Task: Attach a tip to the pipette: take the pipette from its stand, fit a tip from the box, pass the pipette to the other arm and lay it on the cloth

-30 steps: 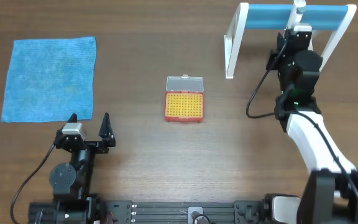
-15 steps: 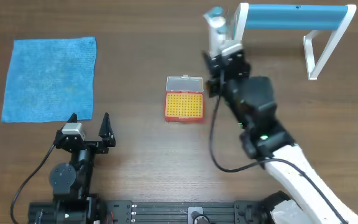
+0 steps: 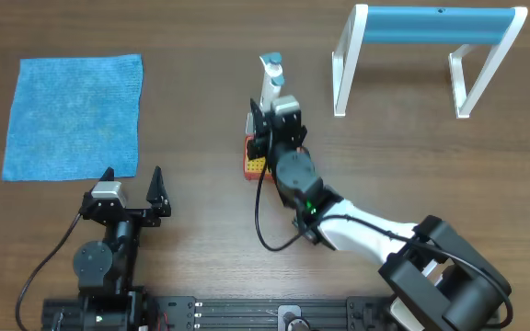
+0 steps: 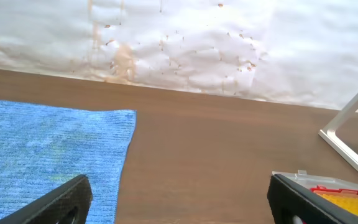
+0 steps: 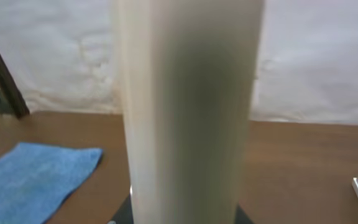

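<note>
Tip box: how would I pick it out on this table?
Look at the middle of the brown table, between the blue cloth and the white-and-blue stand. The box sits there, partly under the right arm. It is the only red thing, filled with yellow tips.

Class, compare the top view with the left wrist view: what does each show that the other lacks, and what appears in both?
Top view alone: the right end effector gripping the white pipette with a blue cap, and the stand's blue top bar. Left wrist view alone: the white crinkled backdrop. Both: the blue cloth, the red box of yellow tips, the brown wooden table and the open left end effector.
</note>
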